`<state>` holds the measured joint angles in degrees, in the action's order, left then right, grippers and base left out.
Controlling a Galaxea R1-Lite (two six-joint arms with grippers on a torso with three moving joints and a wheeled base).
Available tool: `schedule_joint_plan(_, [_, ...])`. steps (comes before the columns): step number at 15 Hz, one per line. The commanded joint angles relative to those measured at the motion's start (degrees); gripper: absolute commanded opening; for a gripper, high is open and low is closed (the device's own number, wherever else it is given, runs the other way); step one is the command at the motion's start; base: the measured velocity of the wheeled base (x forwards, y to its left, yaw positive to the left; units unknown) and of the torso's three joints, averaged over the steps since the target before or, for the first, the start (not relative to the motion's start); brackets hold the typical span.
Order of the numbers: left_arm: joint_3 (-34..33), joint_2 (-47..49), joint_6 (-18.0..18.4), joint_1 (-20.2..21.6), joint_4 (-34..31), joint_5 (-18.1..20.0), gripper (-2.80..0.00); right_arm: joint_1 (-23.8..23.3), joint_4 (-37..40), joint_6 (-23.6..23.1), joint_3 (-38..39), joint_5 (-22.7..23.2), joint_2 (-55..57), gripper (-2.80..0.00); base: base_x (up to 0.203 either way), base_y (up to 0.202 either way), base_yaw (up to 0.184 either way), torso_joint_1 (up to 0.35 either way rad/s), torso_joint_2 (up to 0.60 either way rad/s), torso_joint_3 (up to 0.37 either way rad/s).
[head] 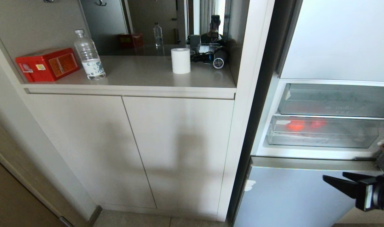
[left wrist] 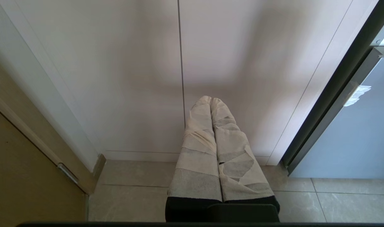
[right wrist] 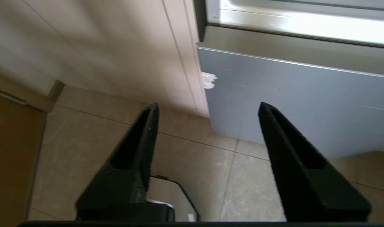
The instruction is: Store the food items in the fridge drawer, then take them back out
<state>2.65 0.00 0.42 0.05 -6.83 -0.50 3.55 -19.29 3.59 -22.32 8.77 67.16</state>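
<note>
Head view: food items (head: 296, 125) in fridge drawer (head: 321, 132), above right gripper (head: 335, 180).

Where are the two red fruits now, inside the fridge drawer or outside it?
Inside. Both food items show as red shapes through the clear wall of the fridge drawer.

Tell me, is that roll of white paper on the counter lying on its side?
No, the white paper roll stands upright on the counter, with its hollow core facing up.
</note>
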Motion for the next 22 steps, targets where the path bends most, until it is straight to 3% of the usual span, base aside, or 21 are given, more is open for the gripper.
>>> schedule_joint_plan(1, [-0.01, 0.09, 0.02, 0.04, -0.03, -0.03, -2.8, 1.42, -8.78, 0.81, 0.55, 0.34, 13.7, 0.0, 0.0, 0.0, 0.0, 0.0, 0.0, 0.0])
schedule_joint_plan(4, [-0.01, 0.09, 0.02, 0.04, -0.03, -0.03, -2.8, 1.75, -21.83, 1.38, 0.09, -0.12, 24.91, 0.0, 0.0, 0.0, 0.0, 0.0, 0.0, 0.0])
schedule_joint_plan(9, [-0.01, 0.09, 0.02, 0.04, -0.03, -0.03, -2.8, 1.06, -53.45, -0.2, -1.4, -6.88, 46.06, 0.0, 0.0, 0.0, 0.0, 0.0, 0.0, 0.0])
schedule_joint_plan(11, [-0.01, 0.09, 0.02, 0.04, -0.03, -0.03, -2.8, 0.58, -61.3, -0.81, -2.58, -8.36, 50.39, 0.0, 0.0, 0.0, 0.0, 0.0, 0.0, 0.0])
schedule_joint_plan(22, [-0.01, 0.09, 0.02, 0.04, -0.03, -0.03, -2.8, 0.23, -67.1, -1.92, -11.51, -14.21, 60.21, 0.0, 0.0, 0.0, 0.0, 0.0, 0.0, 0.0])
